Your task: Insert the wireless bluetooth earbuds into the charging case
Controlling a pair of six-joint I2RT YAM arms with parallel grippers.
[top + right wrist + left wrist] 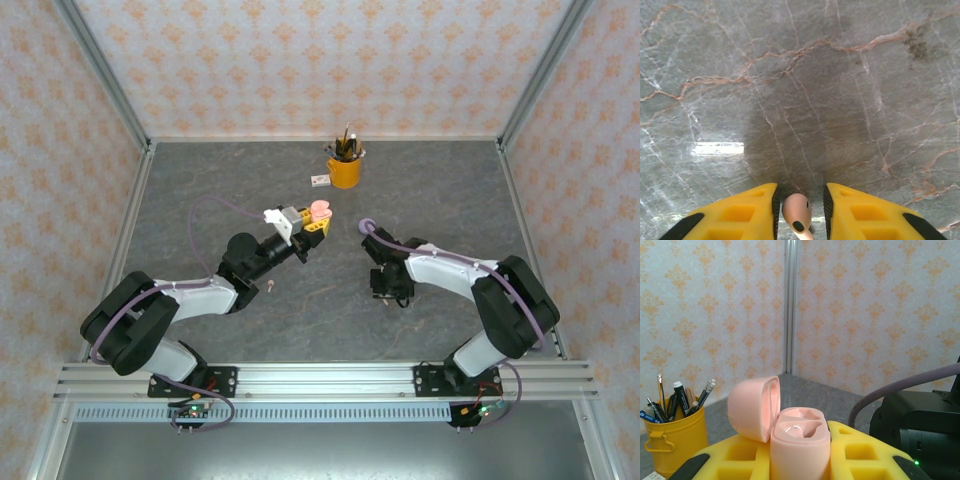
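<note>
My left gripper [316,221] is raised over the table's middle, shut on a pale pink charging case [800,440]. The case stands upright between the yellow fingers [860,452], its lid [754,407] swung open to the left and both sockets bare. My right gripper [388,293] points straight down at the table. In the right wrist view a pale pink earbud [797,210] lies on the marble between that gripper's [801,192] fingers, close to the left pad, with a gap to the right pad. Another small earbud [272,285] lies on the table near the left arm.
A yellow cup of pens [345,165] stands at the back centre, also seen at the left of the left wrist view [675,435]. A small white item [320,181] lies beside it. Patterned walls enclose the grey marble table [450,190].
</note>
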